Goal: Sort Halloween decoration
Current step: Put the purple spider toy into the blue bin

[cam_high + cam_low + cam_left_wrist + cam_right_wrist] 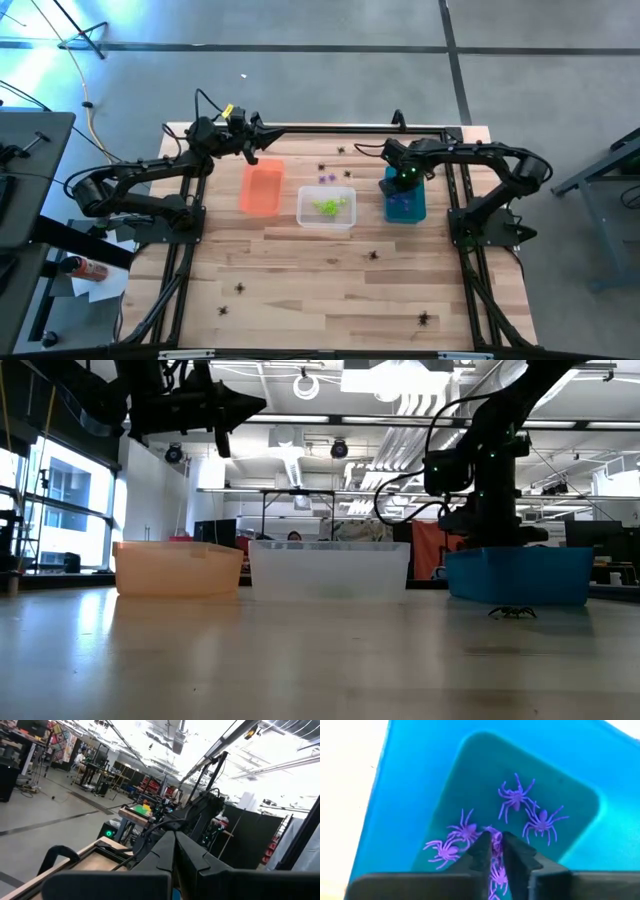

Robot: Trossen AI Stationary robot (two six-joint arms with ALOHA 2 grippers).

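Observation:
My right gripper point(495, 845) points down into the teal bin point(405, 207), shut on a purple spider point(496, 839). Several more purple spiders point(517, 796) lie on that bin's floor. Lime green spiders point(328, 206) lie in the clear bin point(345, 222). The orange bin point(262, 187) stands to its left. Purple spiders point(326, 179) and black spiders point(374, 255) lie loose on the table. My left gripper point(175, 851) is shut on nothing, raised above the table's far left, beyond the orange bin. My right gripper pinches one purple spider's body point(496, 836) between its two fingertips, coming from above and pointing down. The spider sits low inside the teal bin, over the others. Whether it touches the bin's floor I cannot tell.
More black spiders lie near the front edge point(425, 319) and at the front left point(240, 288), and one lies before the teal bin point(512, 612). The three bins stand in a row across the table's middle. A dark frame rail point(330, 128) runs along the far edge.

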